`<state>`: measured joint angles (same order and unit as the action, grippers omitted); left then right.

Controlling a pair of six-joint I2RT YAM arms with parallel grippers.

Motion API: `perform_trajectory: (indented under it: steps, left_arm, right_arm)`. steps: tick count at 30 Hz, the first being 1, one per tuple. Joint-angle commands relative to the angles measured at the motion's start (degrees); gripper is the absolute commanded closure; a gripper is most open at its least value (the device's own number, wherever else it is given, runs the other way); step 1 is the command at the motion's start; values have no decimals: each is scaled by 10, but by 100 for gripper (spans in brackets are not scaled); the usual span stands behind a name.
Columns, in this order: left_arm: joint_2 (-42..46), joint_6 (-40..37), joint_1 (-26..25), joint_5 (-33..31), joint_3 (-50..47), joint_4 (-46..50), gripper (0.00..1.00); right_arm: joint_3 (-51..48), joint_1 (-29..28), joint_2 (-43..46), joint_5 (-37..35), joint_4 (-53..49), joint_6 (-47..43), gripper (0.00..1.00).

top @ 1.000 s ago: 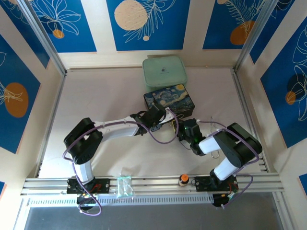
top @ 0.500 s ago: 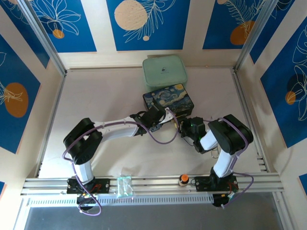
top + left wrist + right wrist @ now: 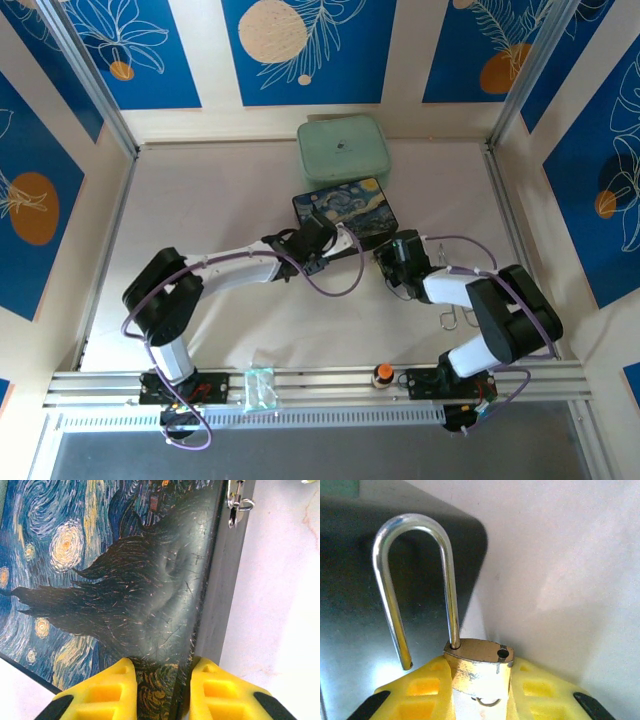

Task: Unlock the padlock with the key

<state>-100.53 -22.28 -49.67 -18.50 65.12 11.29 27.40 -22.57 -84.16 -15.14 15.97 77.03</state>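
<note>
Overhead and wrist views, 2 arms at the painted box.

Left gripper (image 3: 162,674): its 2 yellow fingers (image 3: 102,690) are pressed against opposite faces of the lid edge of the painted box (image 3: 125,580), pinching it at the near corner. The box's dark side wall drops straight to the table (image 3: 280,610), and a small silver hasp (image 3: 236,504) hangs on that wall near the top of the frame.

Right gripper (image 3: 479,682): pinching the padlock (image 3: 476,656) by its brass body, upright. The shackle (image 3: 415,555) is open. 1 leg sits in the body; the other ends free, beside the left finger, and its hole in the body stands empty. A thin wire curve shows under the body; what it belongs to cannot be told. A dark wall of the box rises behind the shackle, with bare table to the right.

From above, the left gripper (image 3: 322,232) meets the near edge of the box (image 3: 345,208), and the right gripper (image 3: 388,258) sits just beside the box's near right corner. The box lies just beside a green container (image 3: 343,148). Open table (image 3: 220,190) spreads left of the box to the side rail. 2 wire loops (image 3: 455,318) lie near the right arm's base.
</note>
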Motion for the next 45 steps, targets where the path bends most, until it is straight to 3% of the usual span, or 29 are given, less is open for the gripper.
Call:
perform_trajectory:
  steps: [1,8,11,17,20,25,32,39,45]
  left_arm:
    - [-15,49,24,18,-18,121,78]
    - [-6,98,31,-16,0,101,57]
    - [-2,104,31,-14,11,96,51]
    - [2,124,39,-37,16,90,42]
    - [14,131,48,-14,11,86,38]
    - [40,131,48,12,12,58,20]
    - [55,192,62,-6,65,97,13]
    - [149,265,76,69,-28,54,12]
    - [208,278,76,75,-89,46,12]
  right_arm:
    - [38,-8,29,-19,-188,-107,77]
    - [117,-10,12,14,-368,-210,77]
    - [148,-28,1,-12,-433,-234,77]
    - [151,-26,13,7,-404,-243,75]
    - [168,-27,21,0,-408,-249,69]
    - [189,-15,-1,-17,-366,-248,59]
    - [238,-7,-62,-65,-345,-254,57]
    - [273,-3,-116,-70,-341,-261,56]
    - [310,-13,-156,-91,-377,-274,56]
